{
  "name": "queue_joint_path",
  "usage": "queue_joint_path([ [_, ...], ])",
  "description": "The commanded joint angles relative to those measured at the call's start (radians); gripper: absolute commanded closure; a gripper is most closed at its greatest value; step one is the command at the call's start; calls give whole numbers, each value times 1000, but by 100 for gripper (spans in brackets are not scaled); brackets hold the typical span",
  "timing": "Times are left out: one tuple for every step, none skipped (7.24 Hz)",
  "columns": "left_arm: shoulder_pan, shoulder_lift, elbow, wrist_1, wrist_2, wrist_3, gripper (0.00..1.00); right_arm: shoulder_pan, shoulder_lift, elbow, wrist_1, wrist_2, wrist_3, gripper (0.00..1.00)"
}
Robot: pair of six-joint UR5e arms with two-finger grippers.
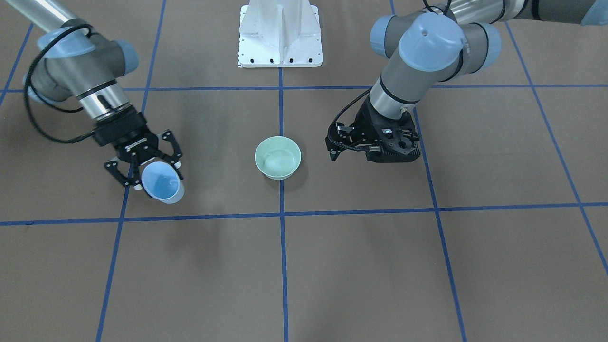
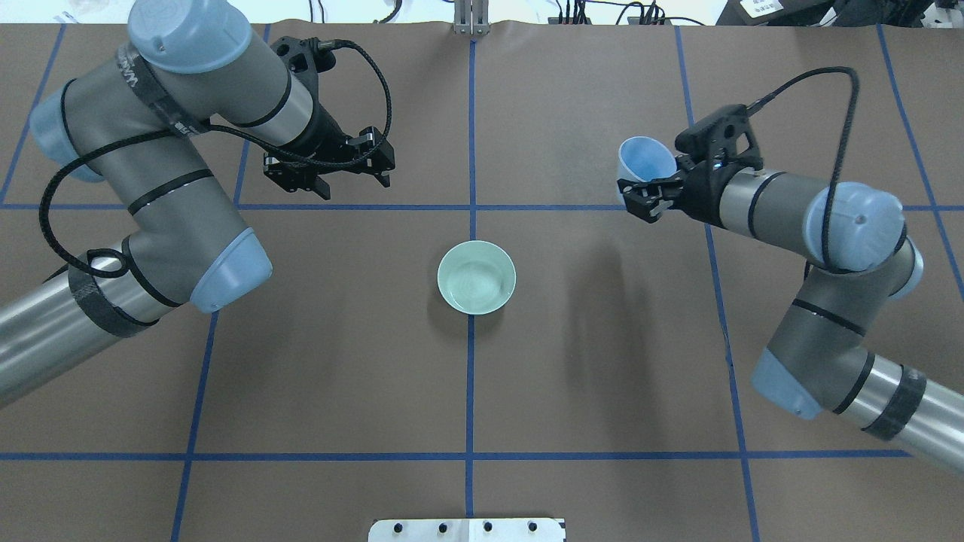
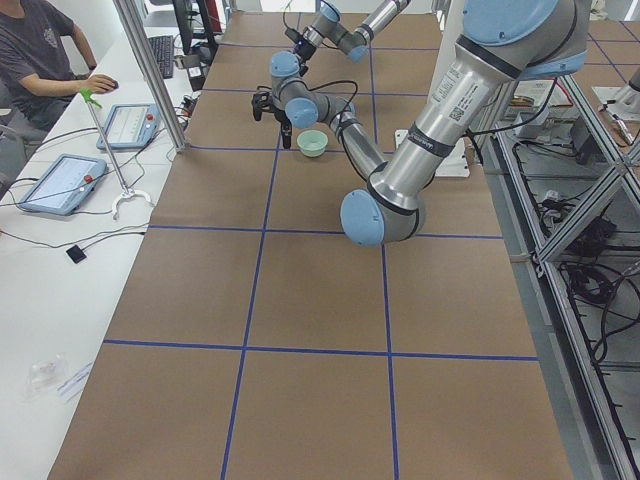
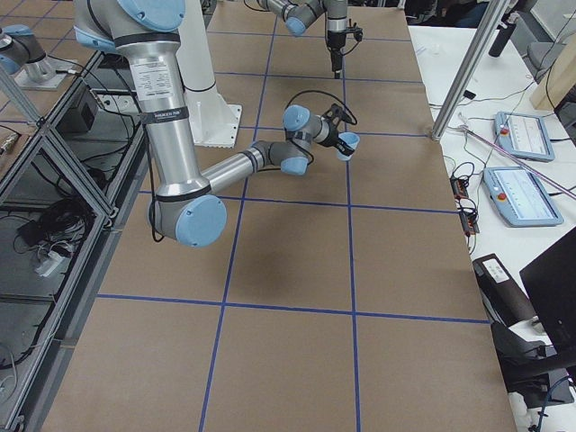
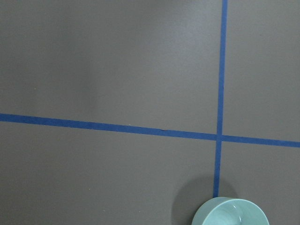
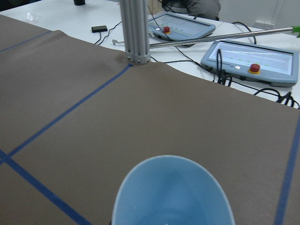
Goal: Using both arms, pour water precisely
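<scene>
A pale green bowl (image 2: 477, 276) stands at the table's centre on a blue tape line; it also shows in the front view (image 1: 278, 156) and at the bottom edge of the left wrist view (image 5: 232, 213). My right gripper (image 2: 642, 194) is shut on a light-blue cup (image 2: 646, 158), held above the table to the bowl's right and tilted away from the robot. The cup (image 1: 163, 186) shows its open mouth in the front view and in the right wrist view (image 6: 173, 192). My left gripper (image 2: 354, 183) is open and empty, above the table beyond and left of the bowl.
The white pedestal (image 1: 280, 33) stands at the robot's edge of the table. Blue tape lines grid the brown table. Beyond the far edge are an aluminium post (image 6: 136, 28), tablets with red buttons (image 6: 253, 56) and a seated operator (image 3: 40, 50).
</scene>
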Motion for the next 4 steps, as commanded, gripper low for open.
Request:
queue_joint_path([
  [-33, 56, 3, -1, -28, 87, 10, -204, 141, 155, -455, -167, 0, 74],
  [-65, 70, 1, -1, -67, 111, 10, -241, 186, 155, -588, -180, -9, 74],
  [-81, 75, 1, -1, -94, 117, 10, -263, 192, 155, -636, -182, -14, 74],
  [-82, 75, 1, -1, -94, 117, 10, -278, 195, 154, -678, -180, -29, 74],
])
